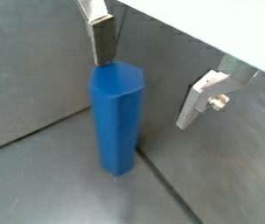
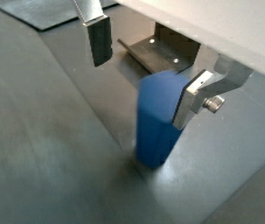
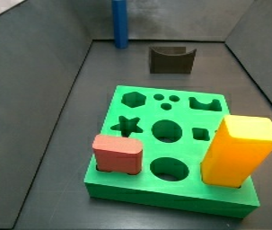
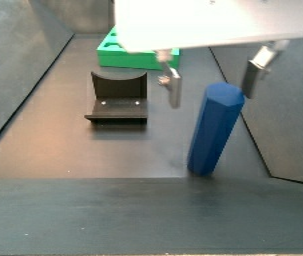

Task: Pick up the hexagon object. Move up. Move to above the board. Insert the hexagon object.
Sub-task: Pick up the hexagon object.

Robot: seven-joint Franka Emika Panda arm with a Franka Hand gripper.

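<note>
The hexagon object (image 4: 211,135), a tall slim blue peg, stands upright on the grey floor; it shows in both wrist views (image 1: 118,118) (image 2: 158,118) and far back in a side view (image 3: 118,22). My gripper (image 4: 211,95) is open, with its fingers on either side of the peg's top. One finger (image 1: 103,44) is close to the top edge and the other finger (image 2: 198,96) is beside it. The gripper also shows in both wrist views (image 1: 146,92) (image 2: 142,93). The board (image 3: 150,112), flat bright green with cut-out holes, lies apart from the peg (image 4: 127,45).
A tall yellow-orange block (image 3: 238,148) and a short red block (image 3: 117,153) stand on the board's near side. The dark fixture (image 3: 171,58) stands between board and peg, also seen in other views (image 4: 118,97) (image 2: 158,54). Grey walls enclose the floor.
</note>
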